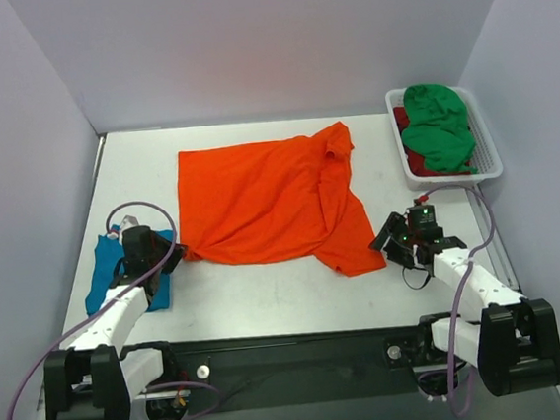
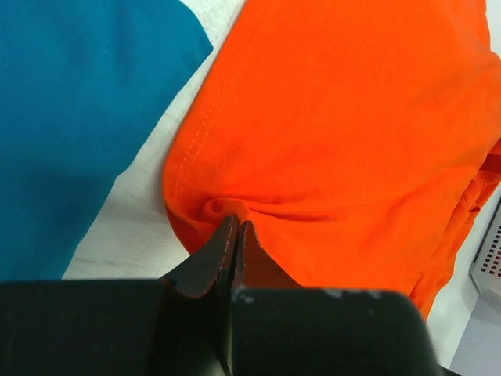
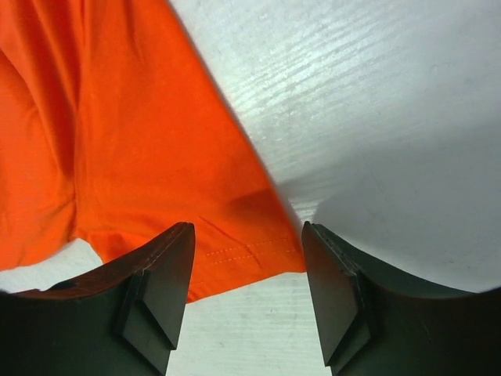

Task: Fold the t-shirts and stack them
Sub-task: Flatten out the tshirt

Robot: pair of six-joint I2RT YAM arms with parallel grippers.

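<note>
The bright orange t-shirt lies spread out and a little rumpled mid-table. My left gripper is at its near left corner. In the left wrist view the jaws are shut on a puckered fold of the orange cloth. My right gripper is at the shirt's near right corner. In the right wrist view it is open, low over the table, with the orange hem between the fingers. The teal shirt lies folded at the left, partly under my left arm. It also shows in the left wrist view.
A white slatted basket stands at the far right, holding a crumpled green shirt over a dark red one. Its corner shows in the left wrist view. Walls close in the white table on three sides.
</note>
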